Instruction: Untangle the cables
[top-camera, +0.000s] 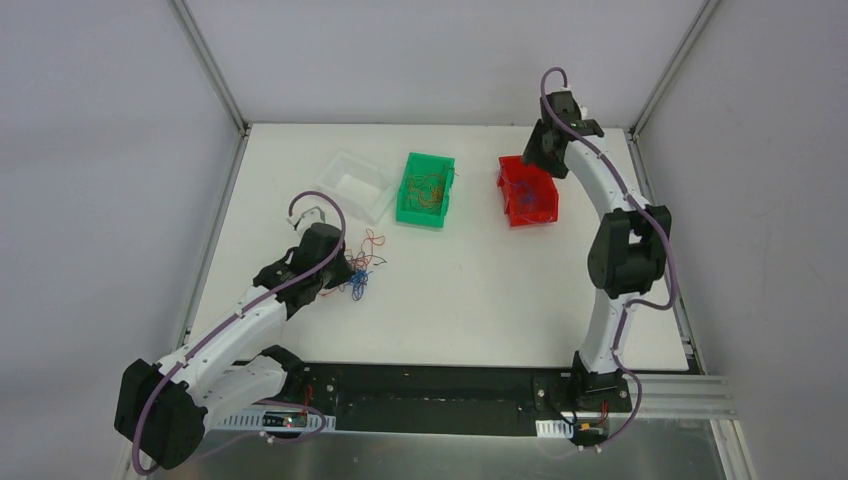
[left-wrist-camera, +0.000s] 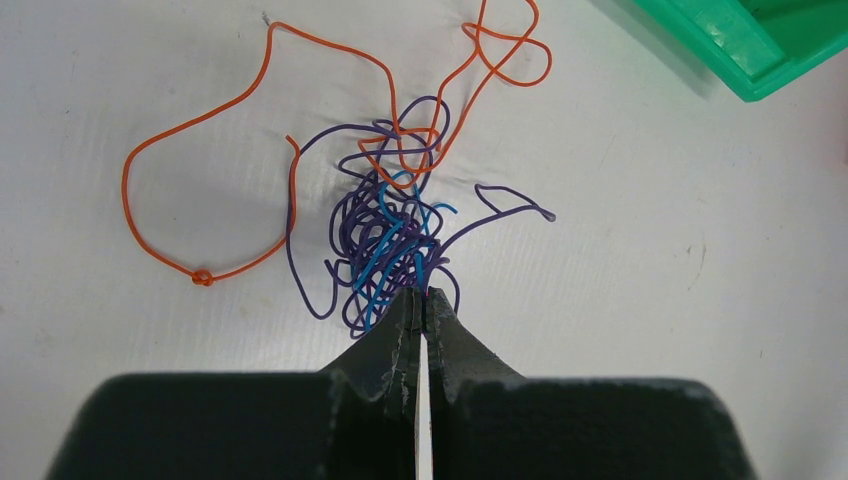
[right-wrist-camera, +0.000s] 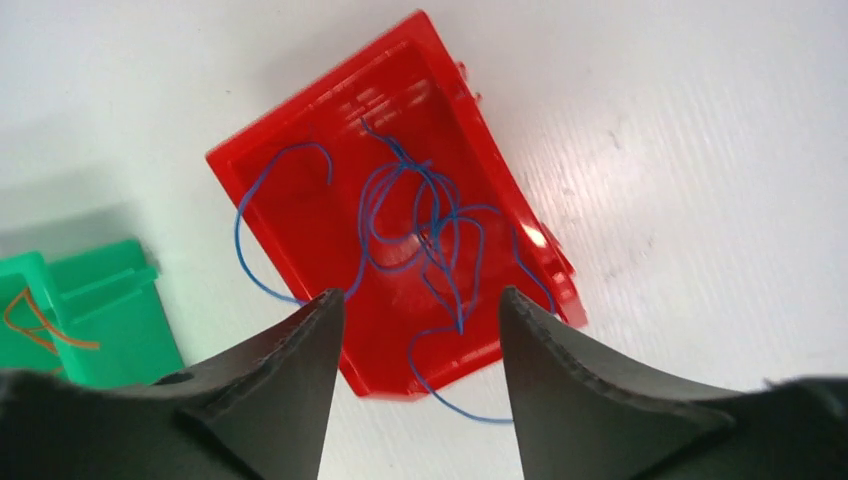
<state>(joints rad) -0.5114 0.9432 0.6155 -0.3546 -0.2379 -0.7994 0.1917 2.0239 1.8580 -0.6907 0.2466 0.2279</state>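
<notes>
Pinching tight, the left pincer (left-wrist-camera: 422, 300) has its two fingers pressed together with only a crack between them. They seem to bite the near edge of the tangle (left-wrist-camera: 385, 235). I think it holds the knot down so one wire can be pulled free without the whole bunch sliding. From the tips, purple and blue wires bunch up at 12 o'clock. One long orange wire (left-wrist-camera: 200, 120) loops out to 10 o'clock, with more orange curls at 1 o'clock. Seen from above, this tangle lies at about 9 o'clock on the white table (top-camera: 480, 290).

The right pincer (right-wrist-camera: 418, 295) stands open with a wide gap and holds nothing. It hangs over the red bin (right-wrist-camera: 290, 215), well apart from the knot, at 2 o'clock on the table. Blue wires (right-wrist-camera: 430, 215) lie inside, and one end hangs over the rim. So red looks like the home for blue. The green bin (right-wrist-camera: 90, 300), at 9 o'clock from the red one in the top view, has orange wire in it.
</notes>
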